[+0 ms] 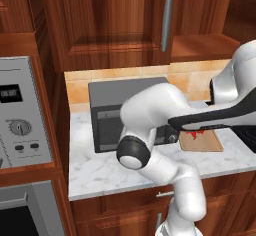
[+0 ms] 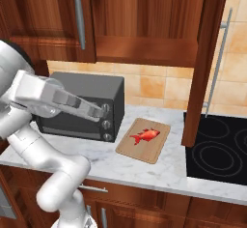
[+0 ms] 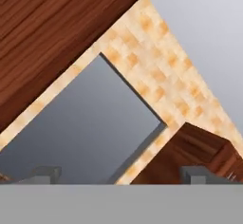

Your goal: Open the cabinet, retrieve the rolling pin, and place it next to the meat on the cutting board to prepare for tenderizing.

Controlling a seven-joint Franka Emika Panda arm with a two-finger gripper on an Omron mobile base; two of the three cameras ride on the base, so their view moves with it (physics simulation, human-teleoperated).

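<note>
**Cabinet door open, rolling pin not yet found**

At the left, the cabinet's closed door point(image 2: 46, 19) carries its silver bar handle point(image 2: 79, 18). Beside it the cabinet point(image 2: 144, 48) stands open over a plain wood shelf, on which I can make out no rolling pin; it may lie deeper in or out of sight. Below, the grey toaster oven point(image 2: 79, 106) sits against the bench's back edge on the white marble bench point(image 2: 159, 171). Just right of it lies the cutting board point(image 2: 143, 140), with the red meat point(image 2: 147, 135) near its middle and bare board around it, which leaves room for the pin beside the meat. Further right, the opened door point(image 2: 205, 63) hangs edge-on over the black cooktop point(image 2: 219, 149).

In the hand view, two fingertips point(image 3: 47, 173) stand far apart, so the jaws are wide and hold nothing, probably ready for reaching into the shelf.
</note>
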